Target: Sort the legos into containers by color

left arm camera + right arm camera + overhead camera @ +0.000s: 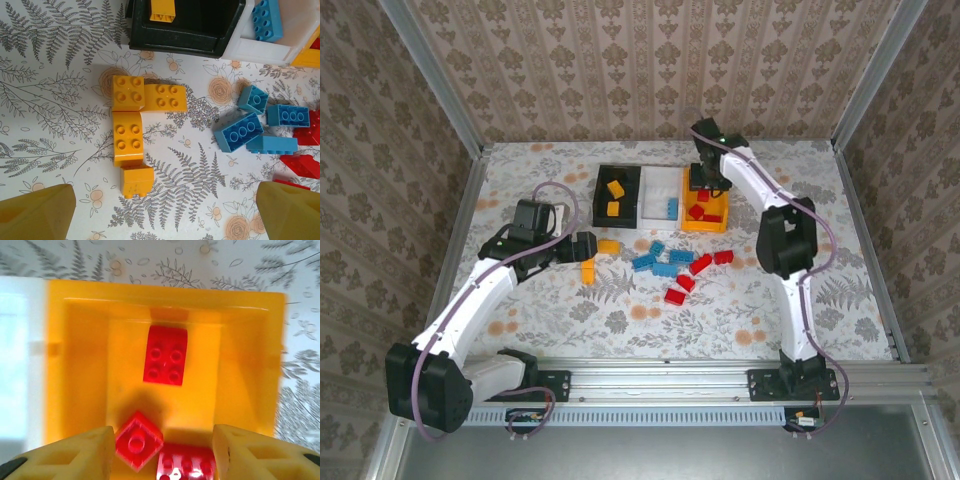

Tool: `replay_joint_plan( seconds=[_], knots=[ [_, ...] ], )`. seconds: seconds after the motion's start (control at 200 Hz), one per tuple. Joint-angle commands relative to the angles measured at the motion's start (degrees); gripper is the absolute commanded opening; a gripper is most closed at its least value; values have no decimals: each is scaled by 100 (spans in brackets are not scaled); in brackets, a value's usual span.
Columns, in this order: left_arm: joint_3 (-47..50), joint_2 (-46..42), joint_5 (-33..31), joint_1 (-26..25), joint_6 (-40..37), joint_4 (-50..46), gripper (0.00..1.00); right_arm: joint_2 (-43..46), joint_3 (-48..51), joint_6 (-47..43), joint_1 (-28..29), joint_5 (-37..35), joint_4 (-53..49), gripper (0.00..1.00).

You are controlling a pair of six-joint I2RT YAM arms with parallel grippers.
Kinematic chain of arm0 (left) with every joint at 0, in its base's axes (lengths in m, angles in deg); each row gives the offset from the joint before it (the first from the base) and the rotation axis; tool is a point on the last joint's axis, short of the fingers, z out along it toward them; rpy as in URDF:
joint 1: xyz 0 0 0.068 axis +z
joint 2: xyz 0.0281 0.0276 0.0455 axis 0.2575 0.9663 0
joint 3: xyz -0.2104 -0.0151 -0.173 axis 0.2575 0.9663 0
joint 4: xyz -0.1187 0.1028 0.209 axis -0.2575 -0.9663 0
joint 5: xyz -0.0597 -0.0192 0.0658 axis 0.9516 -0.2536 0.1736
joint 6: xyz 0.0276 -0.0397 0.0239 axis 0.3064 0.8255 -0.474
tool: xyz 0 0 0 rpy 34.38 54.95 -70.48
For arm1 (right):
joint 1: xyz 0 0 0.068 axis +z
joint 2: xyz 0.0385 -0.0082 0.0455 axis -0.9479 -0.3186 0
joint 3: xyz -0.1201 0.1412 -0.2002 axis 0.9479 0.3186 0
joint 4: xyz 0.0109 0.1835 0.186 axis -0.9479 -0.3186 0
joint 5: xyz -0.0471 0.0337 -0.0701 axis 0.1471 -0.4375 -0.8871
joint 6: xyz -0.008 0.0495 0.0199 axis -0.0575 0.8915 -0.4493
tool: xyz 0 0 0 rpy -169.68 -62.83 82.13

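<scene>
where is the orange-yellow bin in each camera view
top external: the orange-yellow bin is the rightmost of the three bins, right of centre.
left wrist: the bin is a sliver at the top right corner.
right wrist: the bin spans the middle, with red legos inside.
shared landmark: the white bin sits against its left side in every view.
</scene>
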Motion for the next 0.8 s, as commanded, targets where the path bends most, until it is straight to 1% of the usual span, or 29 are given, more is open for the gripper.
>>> replay_joint_plan(
  seconds=[0.0,0.125,0.33,0.5,0.635,0.69,0.735,0.75,0.795],
  knots=[
    [35,-35,69,11,127,-14,95,1012,531,198,91,150,245,58],
    [73,6,23,-40,120,6,95,1909,1681,311,100,394,435,60],
    [151,162,-244,-142,107,-123,97,3297,3874,504,99,666,833,62],
    [197,584,-410,-205,99,-151,97,4030,5416,705,100,873,1087,63],
    [95,1070,-646,-474,94,-159,94,4393,6197,920,94,1164,1420,63],
    [47,1251,-770,-615,94,-160,92,4456,6348,962,102,1227,1497,63],
    [8,1396,-859,-629,94,-170,91,4479,6404,967,98,1254,1537,63],
    [-3,1445,-885,-777,98,-170,90,4478,6422,967,99,1259,1539,63],
    [-23,1582,-937,-853,119,-178,89,4474,6428,968,94,1285,1555,63]
  ],
)
